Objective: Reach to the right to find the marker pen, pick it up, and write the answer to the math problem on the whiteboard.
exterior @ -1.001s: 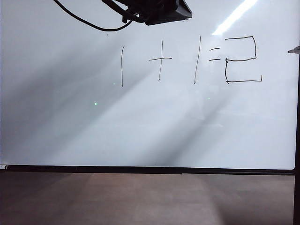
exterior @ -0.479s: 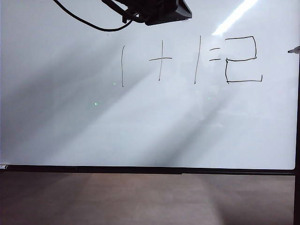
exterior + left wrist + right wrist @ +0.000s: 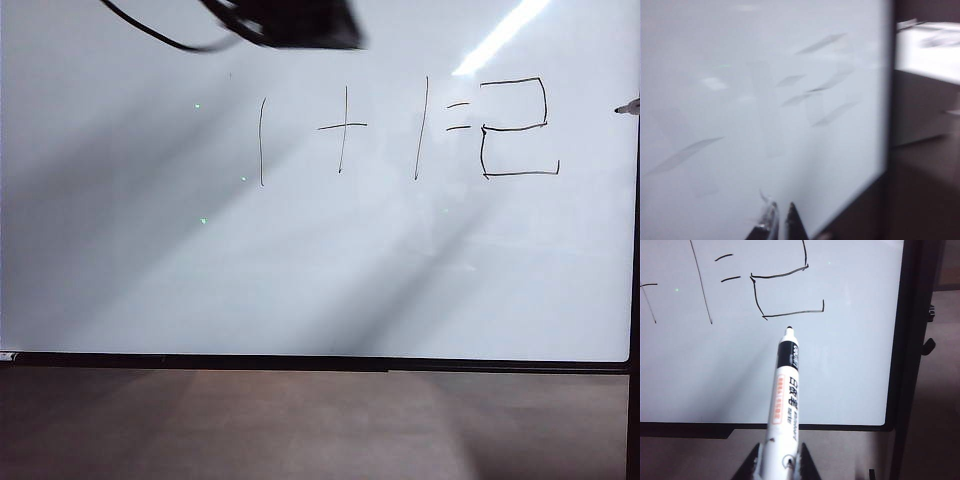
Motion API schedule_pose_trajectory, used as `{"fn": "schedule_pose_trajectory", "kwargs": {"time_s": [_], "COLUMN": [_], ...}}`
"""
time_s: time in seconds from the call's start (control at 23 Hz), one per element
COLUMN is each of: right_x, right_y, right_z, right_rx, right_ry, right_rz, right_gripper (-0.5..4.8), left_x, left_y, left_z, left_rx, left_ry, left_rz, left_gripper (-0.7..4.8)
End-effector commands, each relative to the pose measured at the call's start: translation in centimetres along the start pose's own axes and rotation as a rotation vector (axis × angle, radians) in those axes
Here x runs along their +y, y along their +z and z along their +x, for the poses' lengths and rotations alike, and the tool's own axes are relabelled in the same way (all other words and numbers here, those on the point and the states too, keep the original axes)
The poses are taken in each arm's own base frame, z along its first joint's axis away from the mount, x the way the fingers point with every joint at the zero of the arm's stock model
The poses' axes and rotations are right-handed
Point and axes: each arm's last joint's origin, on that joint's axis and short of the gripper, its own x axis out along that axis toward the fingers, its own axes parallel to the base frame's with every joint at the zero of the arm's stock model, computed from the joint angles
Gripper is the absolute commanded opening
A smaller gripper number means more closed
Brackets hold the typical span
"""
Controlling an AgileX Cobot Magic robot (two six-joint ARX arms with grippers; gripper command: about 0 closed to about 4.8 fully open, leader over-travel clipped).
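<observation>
The answer [image 3: 517,127] sits right of the math problem [image 3: 365,130].

Whiteboard [image 3: 300,270]: handwritten "1+1=" [image 3: 345,128], then "2" [image 3: 517,127]; marker pen [image 3: 785,405] label readable

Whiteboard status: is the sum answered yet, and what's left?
Done: the answer, a boxy 2, stands after the math problem on the whiteboard. In hand: the right gripper holds the marker pen, tip off the board, right of the 2. The left gripper hangs near the board with nothing in it. Left: apparently nothing to write.
</observation>
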Motion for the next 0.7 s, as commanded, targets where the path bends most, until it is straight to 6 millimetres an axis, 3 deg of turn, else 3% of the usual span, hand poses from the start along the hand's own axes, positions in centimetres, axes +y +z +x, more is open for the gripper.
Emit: {"fn": "schedule_pose_trajectory", "kwargs": {"time_s": [0.04,0.22,0.39,0.52,0.7], "right_x": [0.0,0.0,0.1,0.1,0.1], "right_y": [0.3,0.3,0.3,0.3,0.3], "right_z": [0.0,0.0,0.0,0.0,0.0], "right_rx": [-0.020,-0.020,-0.019,-0.019,-0.019], "right_ry": [0.002,0.002,0.005,0.004,0.005], "right_rz": [-0.002,-0.002,-0.002,-0.002,-0.002], "right_gripper": [0.00,0.00,0.00,0.00,0.00], "left_x": [3.7,8.3,11.2,12.0,11.3], "left_y": [1.5,2.5,2.0,0.0,-3.3], "left_z": [-3.0,-8.3,-13.4,-17.0,-20.9], "left_rx": [0.051,0.128,0.113,0.121,0.126], "left_ry": [0.106,0.174,0.314,0.443,0.563], "left_rz": [0.005,-0.083,-0.141,-0.146,-0.161], "left_gripper": [0.27,0.27,0.27,0.27,0.27]}}
